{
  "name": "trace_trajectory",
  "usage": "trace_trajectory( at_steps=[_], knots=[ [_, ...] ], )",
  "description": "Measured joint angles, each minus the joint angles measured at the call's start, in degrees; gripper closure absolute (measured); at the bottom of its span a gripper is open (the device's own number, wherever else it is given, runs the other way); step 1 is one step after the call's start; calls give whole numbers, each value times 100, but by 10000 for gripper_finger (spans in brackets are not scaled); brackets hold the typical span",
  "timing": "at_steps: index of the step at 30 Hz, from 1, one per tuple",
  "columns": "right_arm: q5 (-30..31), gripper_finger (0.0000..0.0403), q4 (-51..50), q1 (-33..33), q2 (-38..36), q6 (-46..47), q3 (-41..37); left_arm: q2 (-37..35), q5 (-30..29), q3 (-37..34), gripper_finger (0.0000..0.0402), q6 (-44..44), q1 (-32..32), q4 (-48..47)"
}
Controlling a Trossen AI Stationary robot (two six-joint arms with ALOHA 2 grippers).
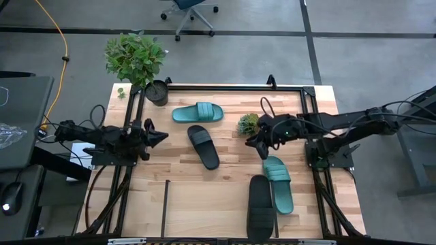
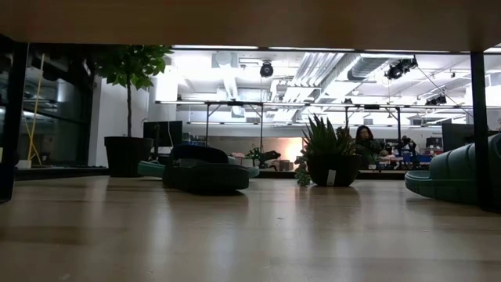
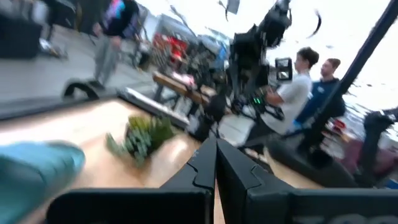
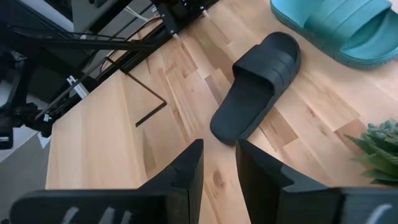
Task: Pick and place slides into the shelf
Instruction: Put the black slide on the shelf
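Observation:
Several slides lie flat on the light wood. A teal one (image 1: 197,113) and a black one (image 1: 204,145) sit mid-table, the black one also in the right wrist view (image 4: 258,84). Another teal slide (image 1: 278,184) and black slide (image 1: 261,206) lie side by side at the near right, where thin black rods (image 1: 165,204) frame the shelf's wood. My right gripper (image 1: 261,146) hangs open above the table, right of the middle black slide, nothing between its fingers (image 4: 217,168). My left gripper (image 1: 160,136) is shut at the left side, holding nothing (image 3: 216,168).
A small potted plant (image 1: 248,124) stands just beside my right gripper, toward the far side. A larger plant in a black pot (image 1: 155,90) stands at the far left corner. Black frame posts (image 1: 313,146) run along both table sides. People sit beyond the table (image 3: 298,81).

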Motion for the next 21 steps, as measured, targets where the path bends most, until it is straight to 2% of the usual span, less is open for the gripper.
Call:
trace_trajectory(
  at_steps=[3, 7, 10, 15, 21],
  knots=[
    [-101, 318, 37, -139, 0, -130, 0, 20, -288, 260, 401, 265, 0, 6],
    [-273, 318, 189, -326, 0, -320, 0, 459, -351, 687, 401, 649, 0, -10],
    [-449, 318, 345, -462, 0, -426, 0, 1058, -354, 1074, 401, 934, 0, -13],
    [-1204, 318, 1023, -603, 92, -1079, 0, 2312, -222, 1780, 401, 1517, 0, -296],
    [-1233, 318, 797, -607, 460, -1461, 144, 3374, -12, 2572, 401, 1994, 2, -645]
  ],
)
